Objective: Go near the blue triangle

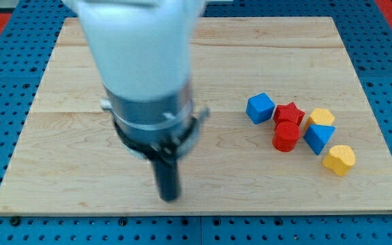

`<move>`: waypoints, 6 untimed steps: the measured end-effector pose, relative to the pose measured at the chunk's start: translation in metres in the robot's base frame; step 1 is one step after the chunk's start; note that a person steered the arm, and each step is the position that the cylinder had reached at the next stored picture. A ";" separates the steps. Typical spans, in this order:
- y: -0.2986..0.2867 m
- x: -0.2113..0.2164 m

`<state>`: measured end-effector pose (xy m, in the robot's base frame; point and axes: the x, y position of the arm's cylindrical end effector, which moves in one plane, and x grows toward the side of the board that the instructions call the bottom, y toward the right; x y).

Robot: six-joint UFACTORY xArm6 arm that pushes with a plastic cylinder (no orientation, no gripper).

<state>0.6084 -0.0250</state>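
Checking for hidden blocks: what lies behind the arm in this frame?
Only bare board shows around the arm. Anything directly behind it is covered. My tip is far left of the blue triangle.

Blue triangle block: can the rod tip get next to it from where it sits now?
Probably yes. My tip is far to the view's left of the blue triangle block, with bare wooden board between along the lower side. The red cylinder block touches its left, so coming in from below looks freest.

My tip (pixel 169 198) rests on the tabletop (pixel 80 177) near the bottom, well left of the blue triangle (pixel 318 138), which sits among other blocks at right.
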 end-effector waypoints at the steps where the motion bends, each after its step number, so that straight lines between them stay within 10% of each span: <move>1: 0.076 0.010; 4: 0.322 -0.046; 6: 0.270 -0.120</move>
